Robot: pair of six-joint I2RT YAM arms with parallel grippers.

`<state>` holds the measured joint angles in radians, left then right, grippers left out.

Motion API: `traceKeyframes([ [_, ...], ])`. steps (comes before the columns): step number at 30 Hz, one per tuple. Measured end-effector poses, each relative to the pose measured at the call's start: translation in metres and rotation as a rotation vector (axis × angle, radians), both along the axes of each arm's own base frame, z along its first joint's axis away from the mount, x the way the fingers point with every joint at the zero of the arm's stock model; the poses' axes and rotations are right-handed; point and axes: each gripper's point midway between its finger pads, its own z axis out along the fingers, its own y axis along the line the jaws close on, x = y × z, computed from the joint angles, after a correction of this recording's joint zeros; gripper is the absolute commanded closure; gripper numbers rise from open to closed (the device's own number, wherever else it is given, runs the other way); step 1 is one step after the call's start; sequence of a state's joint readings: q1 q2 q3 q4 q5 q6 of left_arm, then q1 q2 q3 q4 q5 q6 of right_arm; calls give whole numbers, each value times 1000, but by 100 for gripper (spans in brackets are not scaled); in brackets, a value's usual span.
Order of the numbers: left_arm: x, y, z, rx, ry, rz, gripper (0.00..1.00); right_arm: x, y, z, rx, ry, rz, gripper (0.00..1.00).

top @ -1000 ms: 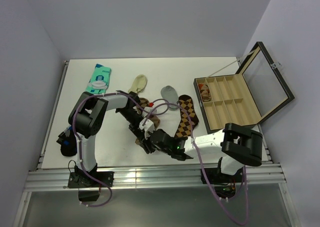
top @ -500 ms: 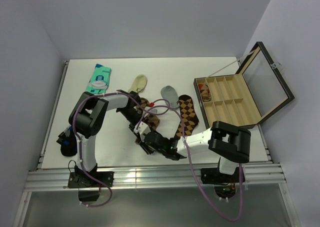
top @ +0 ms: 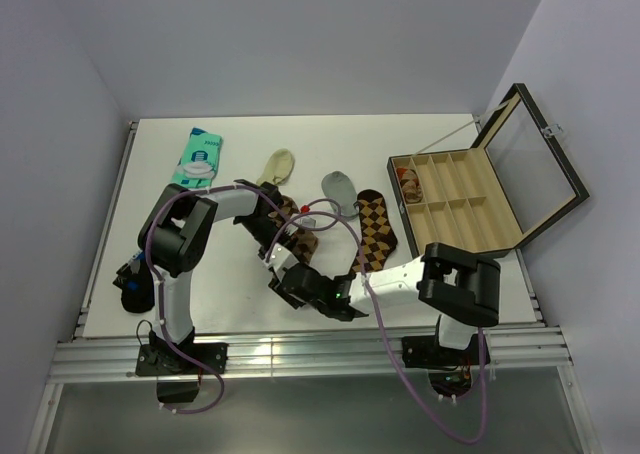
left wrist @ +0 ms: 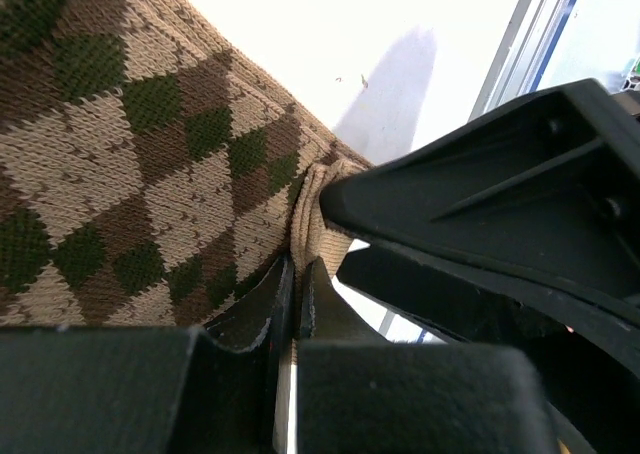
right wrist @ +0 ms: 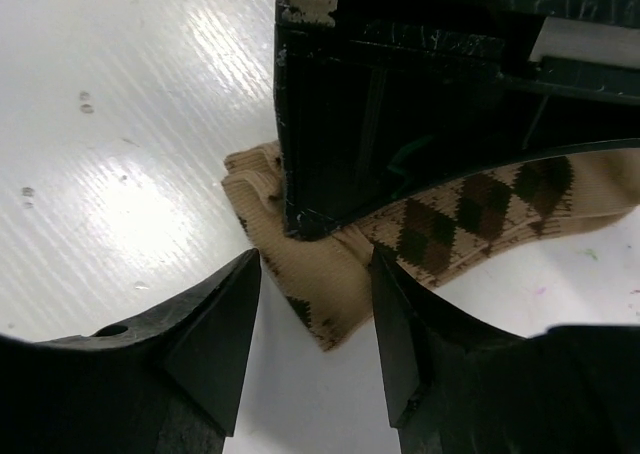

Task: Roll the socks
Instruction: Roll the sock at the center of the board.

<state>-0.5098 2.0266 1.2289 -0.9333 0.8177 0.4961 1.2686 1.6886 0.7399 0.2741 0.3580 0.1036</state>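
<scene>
Two grippers shared the long brown argyle-diamond knit socks (left wrist: 130, 164), lying left of the open wooden compartment box (top: 452, 226): the left gripper (left wrist: 295, 274) was clamped on the tan cuff (right wrist: 330, 294) (an anchor, probably), while the right gripper (right wrist: 312, 274) straddled it, jaws apart, seemingly to begin rolling.

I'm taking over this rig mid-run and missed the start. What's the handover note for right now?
Left gripper: shut, pinching the tan cuff of one long brown-and-tan argyle sock.
Right gripper: open, jaws either side of that same cuff end, not gripping.
Second argyle sock: lying flat nearby, unrolled.
Done: one rolled bundle in the box; this pair not rolled yet.
Left: roll the socks together.
</scene>
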Motion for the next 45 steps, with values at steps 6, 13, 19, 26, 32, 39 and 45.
traceKeyframes([
  [6, 0, 0, 0, 1, 0, -1, 94, 0, -7, -6, -74, -22, -1, 43],
  [13, 0, 0, 0, 0, -8, -13, 90, 1, -3, -8, -88, -26, 5, 56],
  [19, 0, 1, 0, -4, -15, -21, 83, 0, 2, -10, -80, -23, 17, 75],
  [26, 1, 0, 1, -1, -29, -7, 69, -2, -2, -7, 3, 42, 31, 83],
  [32, 10, -4, 8, -21, -120, 24, 66, -4, -10, -4, 126, 139, 40, 85],
  [39, 47, 6, 13, -19, -286, 142, 66, -13, -17, -4, 209, 261, 71, 86],
  [45, 83, 35, 22, -12, -422, 265, 66, -25, -13, -2, 256, 369, 113, 86],
])
